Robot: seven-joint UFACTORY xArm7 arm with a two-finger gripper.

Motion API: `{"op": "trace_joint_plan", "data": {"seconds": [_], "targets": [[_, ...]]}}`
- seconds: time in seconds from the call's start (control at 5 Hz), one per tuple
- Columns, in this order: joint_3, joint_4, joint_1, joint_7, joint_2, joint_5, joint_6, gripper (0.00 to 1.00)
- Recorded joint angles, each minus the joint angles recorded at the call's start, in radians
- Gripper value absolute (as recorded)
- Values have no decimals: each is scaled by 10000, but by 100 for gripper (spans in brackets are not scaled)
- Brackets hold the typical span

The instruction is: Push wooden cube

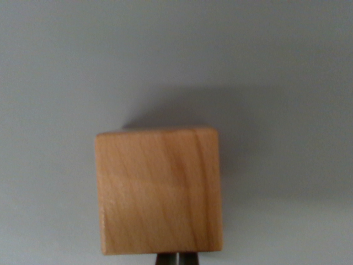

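The hand (176, 258), fingers closed together, met the wooden cube (159, 190)'s near face; the push looked barely underway.

We see only the tips of the gripper (176, 258), two dark slivers cut off by the bottom edge; the rest is out of frame. They sit close together with a thin line between; we can't tell if they're fully closed. Wooden cube (159, 190) hides where the tips meet it, so contact is unclear. Its far side and underside are hidden. Whole view is soft, so grain detail is blurred. Grey surface (66, 72) runs past every edge.
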Motion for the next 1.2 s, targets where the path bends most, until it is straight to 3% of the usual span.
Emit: {"op": "trace_joint_plan", "data": {"seconds": [0.2, 0.4, 0.6, 0.8, 1.0, 1.2], "targets": [[0, 427, 1, 5, 263, -3, 164, 100], [0, 427, 1, 5, 263, -3, 164, 100], [0, 875, 2, 11, 539, -7, 336, 100], [0, 875, 2, 11, 539, -7, 336, 100], [1, 1344, 3, 16, 828, -11, 516, 100], [1, 1344, 3, 16, 828, -11, 516, 100]]}}
